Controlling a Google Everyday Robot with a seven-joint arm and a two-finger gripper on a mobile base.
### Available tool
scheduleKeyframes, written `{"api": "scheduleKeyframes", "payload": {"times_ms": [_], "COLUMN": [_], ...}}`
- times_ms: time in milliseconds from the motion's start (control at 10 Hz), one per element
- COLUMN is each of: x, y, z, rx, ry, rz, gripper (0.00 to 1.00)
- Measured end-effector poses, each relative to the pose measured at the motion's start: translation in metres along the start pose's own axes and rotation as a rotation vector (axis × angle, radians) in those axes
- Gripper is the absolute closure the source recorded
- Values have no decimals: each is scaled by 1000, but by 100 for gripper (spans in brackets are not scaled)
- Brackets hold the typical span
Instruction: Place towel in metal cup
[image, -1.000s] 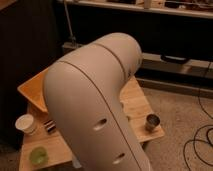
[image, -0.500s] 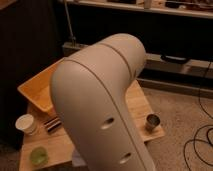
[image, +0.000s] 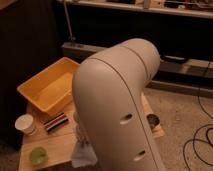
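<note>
Presently, the gripper (image: 80, 135) sits low at the left edge of the large pale arm housing (image: 120, 100), which hides most of it. It is clenched on the top of the towel (image: 84, 154), whose pale cloth gathers to a peak at the fingers and hangs bunched over the wooden table's (image: 55, 142) front edge. The metal cup (image: 152, 120) stands on the table's right side, partly hidden by the arm and well apart from the towel. A green cup (image: 37, 156) sits near the towel's left.

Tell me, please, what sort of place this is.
Probably a lab or workshop: loose cables on a speckled floor, a wooden table, shelving behind. The gripper, low beside the arm, pinches the towel.
</note>
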Motion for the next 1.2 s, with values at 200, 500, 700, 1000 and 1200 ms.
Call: {"api": "scheduleKeyframes", "payload": {"times_ms": [200,500,700,1000,1200], "x": [1,0,-1,-3,-4], "y": [-7,-23,-28,-32,-34], "z": [0,-7,-11,-15,-17], "rx": [-35,-88,-118,-147,-162], "ry": [-3,-8,-15,-26,-32], "rz": [35,83,105,125,131], "gripper": [100,100,100,100,100]}}
